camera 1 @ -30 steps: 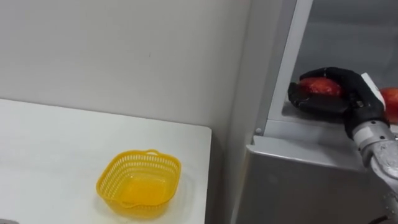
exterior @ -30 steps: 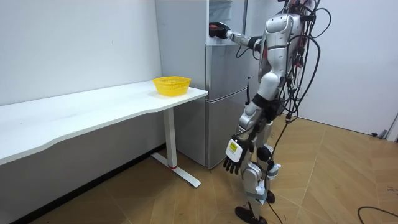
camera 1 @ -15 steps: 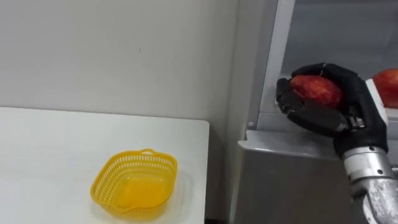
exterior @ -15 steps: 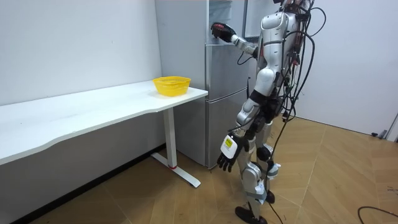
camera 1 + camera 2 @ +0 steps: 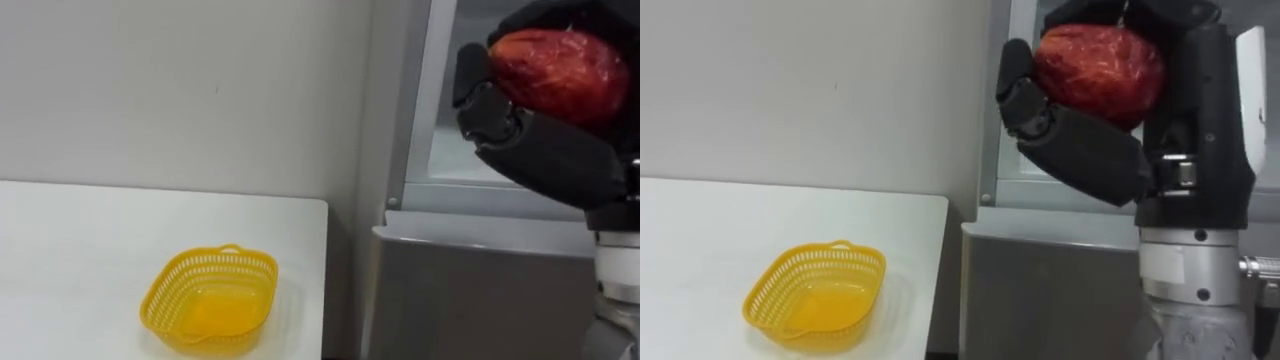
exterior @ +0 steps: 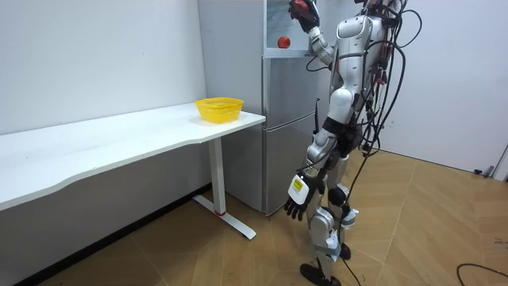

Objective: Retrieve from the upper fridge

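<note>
Fruit count: one red apple [image 5: 560,70] in the right hand [image 5: 548,158], a second apple [image 6: 282,41] on the shelf of the upper fridge [image 5: 470,300].
The right hand was curled round the red apple and held it high before the open upper compartment. One yellow basket [image 5: 208,300] stood on the one white table [image 5: 60,250], near the end beside the fridge. The left hand [image 6: 295,209] hung by the thigh, fingers relaxed. The robot stood on a wood floor [image 6: 436,230] facing the fridge, with a plain pale wall [image 5: 180,80] behind the table.
</note>
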You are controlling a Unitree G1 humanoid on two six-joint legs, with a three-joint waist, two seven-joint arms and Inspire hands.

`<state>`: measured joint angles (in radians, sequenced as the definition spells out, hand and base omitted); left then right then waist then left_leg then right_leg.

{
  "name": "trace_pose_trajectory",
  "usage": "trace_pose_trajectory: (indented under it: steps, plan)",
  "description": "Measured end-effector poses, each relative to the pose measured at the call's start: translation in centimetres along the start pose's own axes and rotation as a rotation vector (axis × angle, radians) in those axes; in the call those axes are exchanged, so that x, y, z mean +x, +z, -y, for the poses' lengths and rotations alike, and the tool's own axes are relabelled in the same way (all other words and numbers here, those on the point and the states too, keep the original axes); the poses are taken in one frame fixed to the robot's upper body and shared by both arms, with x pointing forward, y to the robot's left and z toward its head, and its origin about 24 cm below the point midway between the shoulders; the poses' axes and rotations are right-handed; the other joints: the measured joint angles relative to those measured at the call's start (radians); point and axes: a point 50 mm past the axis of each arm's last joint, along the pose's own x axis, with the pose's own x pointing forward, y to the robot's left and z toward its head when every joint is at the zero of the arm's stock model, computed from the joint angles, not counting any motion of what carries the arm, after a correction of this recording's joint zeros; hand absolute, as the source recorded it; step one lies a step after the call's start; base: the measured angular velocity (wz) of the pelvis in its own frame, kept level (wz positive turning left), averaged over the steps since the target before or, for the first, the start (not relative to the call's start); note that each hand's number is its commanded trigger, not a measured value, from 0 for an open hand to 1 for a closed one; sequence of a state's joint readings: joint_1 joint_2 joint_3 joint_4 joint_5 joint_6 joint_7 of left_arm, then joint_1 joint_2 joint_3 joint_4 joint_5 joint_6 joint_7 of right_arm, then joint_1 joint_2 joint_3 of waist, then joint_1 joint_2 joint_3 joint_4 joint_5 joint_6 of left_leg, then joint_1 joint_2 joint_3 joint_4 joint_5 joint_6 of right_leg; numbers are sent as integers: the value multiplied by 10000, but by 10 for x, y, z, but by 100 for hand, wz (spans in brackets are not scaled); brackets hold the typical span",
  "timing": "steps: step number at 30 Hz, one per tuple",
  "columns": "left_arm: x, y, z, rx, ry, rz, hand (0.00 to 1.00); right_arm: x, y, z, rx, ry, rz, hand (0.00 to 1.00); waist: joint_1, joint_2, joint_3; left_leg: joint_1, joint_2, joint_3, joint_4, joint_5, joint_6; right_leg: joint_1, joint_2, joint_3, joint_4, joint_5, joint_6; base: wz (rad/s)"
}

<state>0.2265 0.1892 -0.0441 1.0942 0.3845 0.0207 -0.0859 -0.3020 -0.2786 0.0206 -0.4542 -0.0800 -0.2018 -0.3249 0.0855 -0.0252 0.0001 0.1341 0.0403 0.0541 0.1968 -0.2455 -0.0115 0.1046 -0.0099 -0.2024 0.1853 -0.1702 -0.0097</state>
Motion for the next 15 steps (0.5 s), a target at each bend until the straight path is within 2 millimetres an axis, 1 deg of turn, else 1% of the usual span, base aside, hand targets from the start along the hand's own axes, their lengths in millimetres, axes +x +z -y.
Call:
trace_pose_trajectory:
  steps: [5, 8, 9, 10, 11, 12, 13, 14, 15]
  plan:
    - [1, 6, 0, 127, -76, 145, 0, -1, 6, -8, -397, 447, 509, 100, 71, -22, -13, -29, -2, 4, -56, 0, 0, -64, 14, 21, -4, -1, 2, -1]
    - [2, 8, 0, 352, -155, 126, 0, -5, 6, -21, -263, 1043, 476, 100, 117, -23, -8, -7, 5, 5, -75, 3, 1, -76, 19, 37, 10, -1, 2, -2]
    - [3, 9, -1, 474, -184, 122, 0, -7, 7, -27, -302, 1346, 507, 100, 181, -35, 11, 1, 6, 11, -74, 5, 1, -78, 17, 41, 15, -1, 2, -3]
    - [3, 13, -2, 564, -182, 173, 0, -9, 7, -32, -284, 1653, 520, 100, 317, -74, 34, 24, 8, 20, -75, 11, 0, -81, 18, 55, 18, -1, 2, 0]
    - [4, 14, -3, 573, -167, 204, 0, -10, 7, -34, -254, 1800, 509, 100, 352, -115, 58, 50, 9, 20, -73, 14, 1, -79, 18, 54, 20, -1, 2, 0]
    - [4, 16, -4, 584, -158, 208, 0, -12, 7, -38, -175, 2074, 455, 100, 450, -194, 102, 78, 12, 12, -76, 15, 0, -63, 20, 53, 21, -2, 2, 0]
    - [4, 17, -5, 601, -127, 237, 0, -14, 5, -43, -142, 2386, 361, 100, 604, -282, 110, 76, 12, 0, -78, 15, 0, -63, 20, 52, 21, -2, 2, 0]
    - [4, 16, -5, 611, -114, 220, 0, -15, 4, -45, -166, 2549, 301, 100, 629, -325, 107, 73, 11, -3, -79, 15, 0, -62, 18, 49, 20, -2, 2, 0]
    - [4, 16, -7, 626, -83, 200, 0, -17, 1, -50, -273, 2886, 156, 100, 660, -419, 80, 63, 6, -3, -79, 15, 1, -67, 12, 39, 23, -2, 2, 3]
